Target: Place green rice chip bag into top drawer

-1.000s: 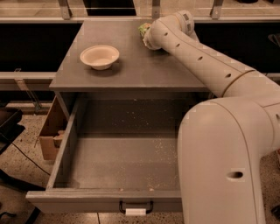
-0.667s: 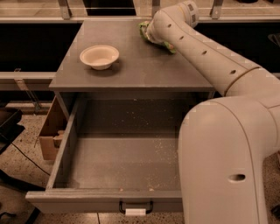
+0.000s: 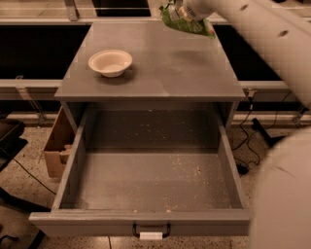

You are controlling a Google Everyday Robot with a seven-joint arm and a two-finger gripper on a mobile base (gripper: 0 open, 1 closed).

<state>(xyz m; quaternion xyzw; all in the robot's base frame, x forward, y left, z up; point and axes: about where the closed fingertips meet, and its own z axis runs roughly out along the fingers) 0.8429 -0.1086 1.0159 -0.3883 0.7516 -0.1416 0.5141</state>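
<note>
From my station, what I see of the robot is mostly its smooth cream-white tubular arm casing (image 3: 262,34), glossy and seamless, thickening as it runs toward the right edge. Two small dark round recesses (image 3: 283,33) dot its surface, likely screw holes, though I can't make out detail inside them. The pale gripper (image 3: 181,8) sits at the very top edge of my view, largely cut off. Lower right, a broad rounded off-white shell (image 3: 284,194) fills the corner, plain and unmarked.

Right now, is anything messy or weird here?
Yes: pale crumbs are scattered over the open top drawer's floor. The white bowl sits upright. The gripper is at the tabletop's back edge, by the green rice chip bag.
</note>
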